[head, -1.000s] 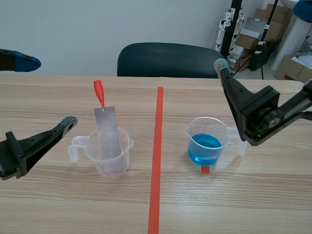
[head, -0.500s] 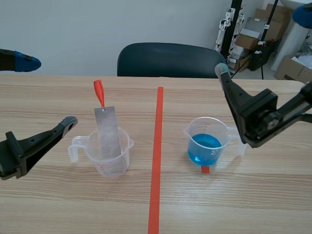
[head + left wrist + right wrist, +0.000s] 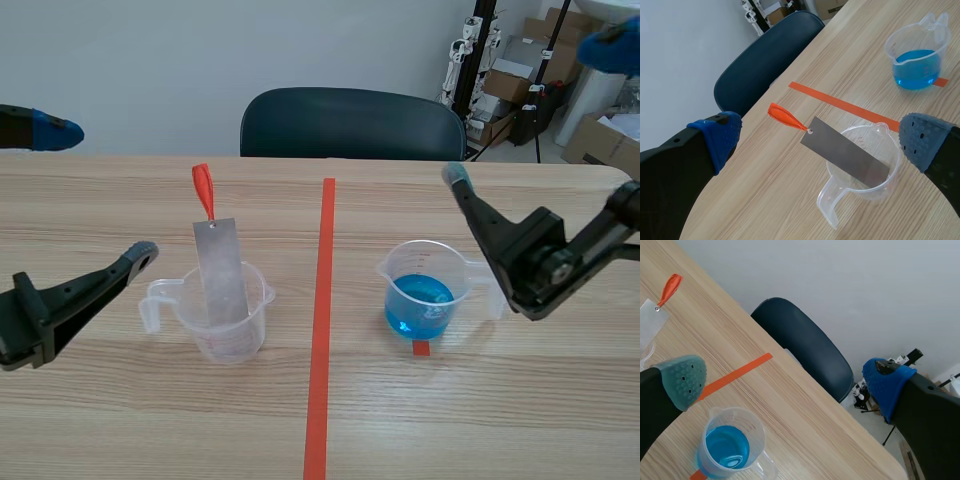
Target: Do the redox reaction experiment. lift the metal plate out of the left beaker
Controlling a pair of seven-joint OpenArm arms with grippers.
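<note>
Grey metal plate (image 3: 222, 270) stands tilted in the left beaker (image 3: 228, 325), its lower end inside the clear cup and its upper part rising well above the rim; an orange loop (image 3: 203, 190) hangs from a small hole at the plate's top end. That beaker sits on the wooden surface (image 3: 500, 420), left of the red tape line (image 3: 320, 330) that runs away from the robot; its handle points toward the left arm.

Left tool (image 3: 102, 190) is spread wide and has hold of nothing; one finger lies low just beside the beaker's handle, the other is raised well apart from it; in the left wrist view the plate and its beaker show ahead of the tool, between the two blue pads (image 3: 922, 140), touched by neither.

Right tool (image 3: 533, 108) is likewise spread wide and grips nothing; its lower finger slants down just beside the right beaker (image 3: 425, 290), which holds blue liquid and stands right of the tape line; whether the finger touches that beaker's handle cannot be told. A dark chair (image 3: 350, 122) stands behind the far edge of the surface.
</note>
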